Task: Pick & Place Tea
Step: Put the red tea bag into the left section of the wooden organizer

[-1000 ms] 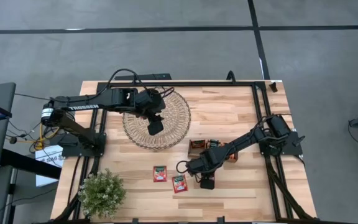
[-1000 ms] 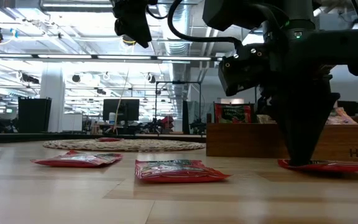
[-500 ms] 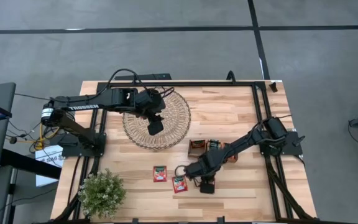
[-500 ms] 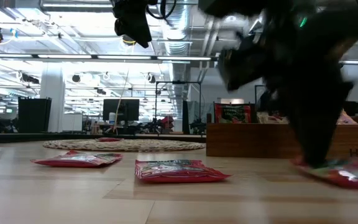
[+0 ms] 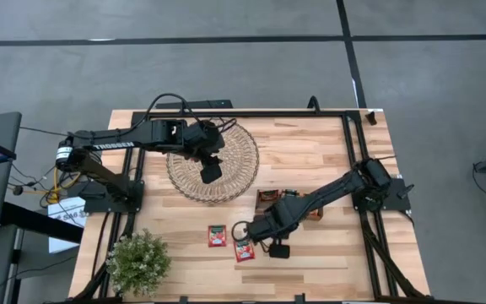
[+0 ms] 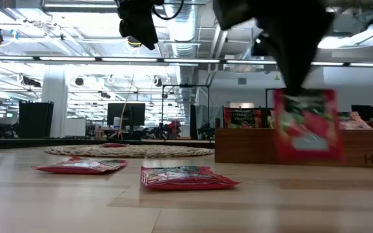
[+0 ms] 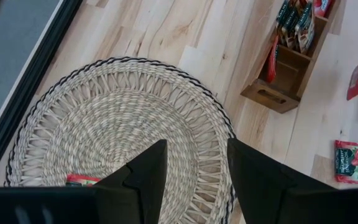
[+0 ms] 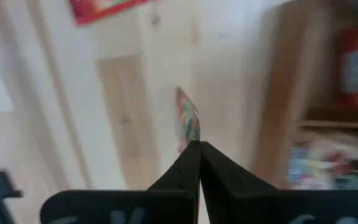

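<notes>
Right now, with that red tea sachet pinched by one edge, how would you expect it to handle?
The red tea sachet hangs flat below the right hand, so probably light and fairly stiff. Held only at its top edge, it may swing. Its glossy wrapper might slip.

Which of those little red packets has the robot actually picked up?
Find the wooden tray near the table's middle. Just in front of it, the right gripper pinches a red tea sachet by its top edge. It alone dangles upright in the air; three other red sachets lie flat.
</notes>
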